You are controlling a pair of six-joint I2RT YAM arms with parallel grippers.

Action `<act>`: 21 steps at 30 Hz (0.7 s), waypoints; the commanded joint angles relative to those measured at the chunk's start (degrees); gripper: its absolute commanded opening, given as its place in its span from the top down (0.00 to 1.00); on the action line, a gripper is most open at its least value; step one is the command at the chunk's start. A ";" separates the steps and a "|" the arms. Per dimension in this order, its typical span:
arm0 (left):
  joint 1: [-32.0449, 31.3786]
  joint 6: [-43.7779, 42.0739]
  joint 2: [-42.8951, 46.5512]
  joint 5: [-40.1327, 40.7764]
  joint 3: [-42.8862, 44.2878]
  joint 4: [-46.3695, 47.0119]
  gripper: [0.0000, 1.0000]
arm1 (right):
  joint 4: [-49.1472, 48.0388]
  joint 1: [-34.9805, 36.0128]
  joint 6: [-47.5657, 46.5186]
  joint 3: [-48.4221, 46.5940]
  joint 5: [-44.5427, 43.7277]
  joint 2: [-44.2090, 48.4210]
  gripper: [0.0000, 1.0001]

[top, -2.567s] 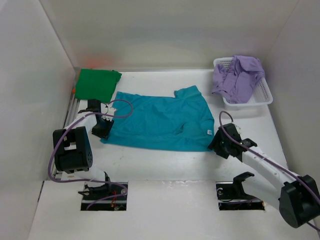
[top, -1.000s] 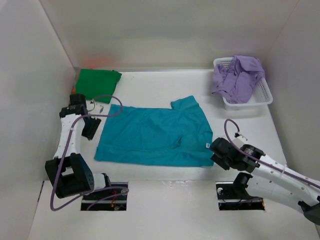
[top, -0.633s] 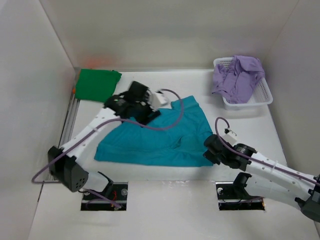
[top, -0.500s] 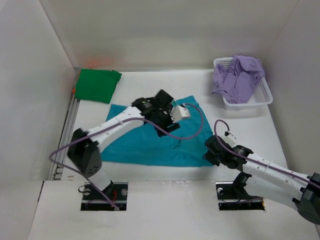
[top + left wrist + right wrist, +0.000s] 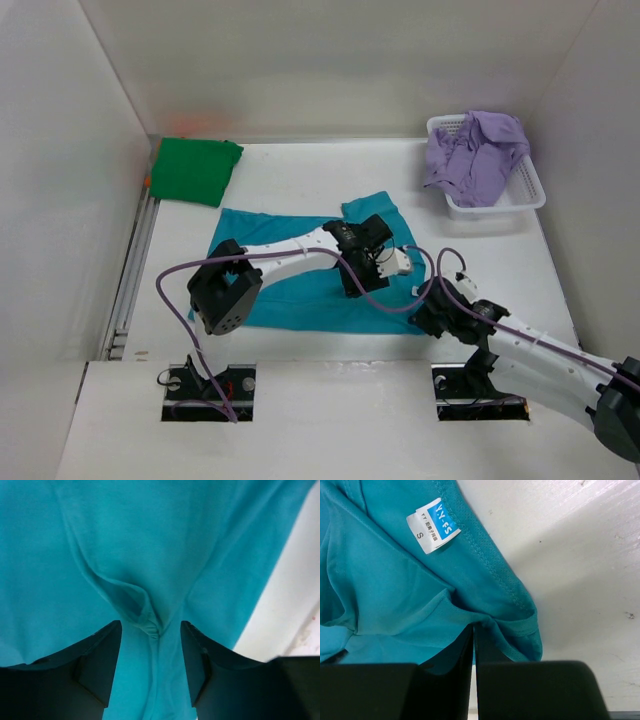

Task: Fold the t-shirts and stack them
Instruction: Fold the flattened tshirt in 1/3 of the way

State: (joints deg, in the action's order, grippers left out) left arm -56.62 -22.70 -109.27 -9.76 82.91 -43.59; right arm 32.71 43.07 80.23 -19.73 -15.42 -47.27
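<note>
1. One teal t-shirt (image 5: 300, 295) lies spread flat in the middle of the white table (image 5: 300, 175), its size label (image 5: 432, 526) near the right hem.
2. We see the left gripper (image 5: 151, 630) over the shirt's right half, fingers spread, with a raised pucker of teal cloth in the gap, not squeezed.
3. We see the right gripper (image 5: 474, 632) at the near right corner, fingers pressed together and pinching the hem.
4. We note a folded green t-shirt (image 5: 193, 170) at the far left and a lavender t-shirt (image 5: 475, 150) heaped in the white basket (image 5: 525, 195) at the far right.
</note>
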 commanded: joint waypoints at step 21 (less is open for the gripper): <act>2.87 1.52 -4.72 -0.80 1.81 2.72 0.81 | -0.19 -0.58 0.28 0.92 -0.93 3.50 0.90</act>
State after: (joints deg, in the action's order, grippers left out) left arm -54.48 -21.74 -112.81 -11.22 82.91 -41.69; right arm 33.01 42.68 80.20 -18.59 -15.44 -43.70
